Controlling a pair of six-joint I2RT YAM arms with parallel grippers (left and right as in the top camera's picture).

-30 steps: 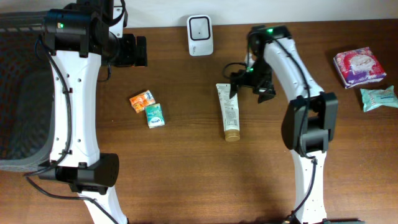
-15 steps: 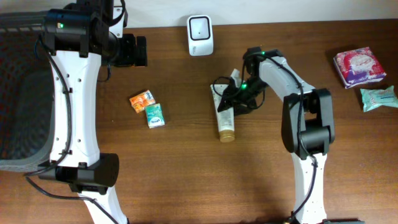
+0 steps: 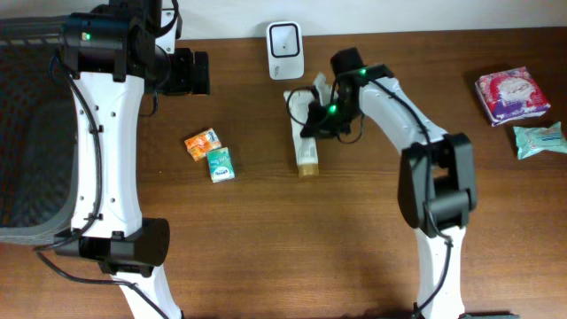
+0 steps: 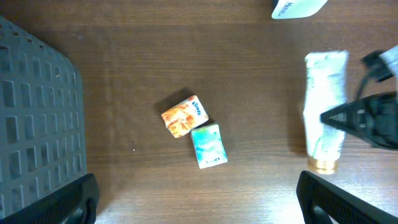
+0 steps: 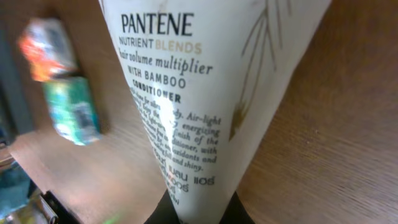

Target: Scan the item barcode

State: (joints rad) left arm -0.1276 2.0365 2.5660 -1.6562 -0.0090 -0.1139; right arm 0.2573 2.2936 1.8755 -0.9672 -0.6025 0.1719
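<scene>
Right fingers (image 3: 317, 124): clenched on the Pantene conditioner tube (image 3: 306, 135), gripping it partway along its body. A second ago they stood spread above it.
Tube position: it now lies with its flat crimped end just below the barcode scanner (image 3: 285, 50) and its gold cap pointing away towards the near edge. It has shifted up and to the left from where it lay a second ago.
Lifted or dragged: I cannot tell whether the tube is clear of the tabletop (image 3: 266, 239) or sliding on it.
Right wrist view: the tube's printed face (image 5: 199, 93) fills the frame, with the dark fingers pinching it at the bottom edge. No barcode shows on this face.
Left fingers (image 3: 190, 73): released and wide apart, holding nothing. They hang over the far left of the tabletop, no different from a second ago.
Other goods: the orange packet (image 3: 202, 143) and green packet (image 3: 221, 164) touch each other left of the tube and have not moved. The pink pack (image 3: 511, 94) and teal pack (image 3: 539, 139) sit far right, and the basket (image 3: 27, 159) far left.
Meaning for the task: the grasp looks made and the carry to the scanner is under way. What probably remains is to find the barcode side and turn it to the scanner window.
Risk: the tube is soft and may twist in so narrow a pinch.
</scene>
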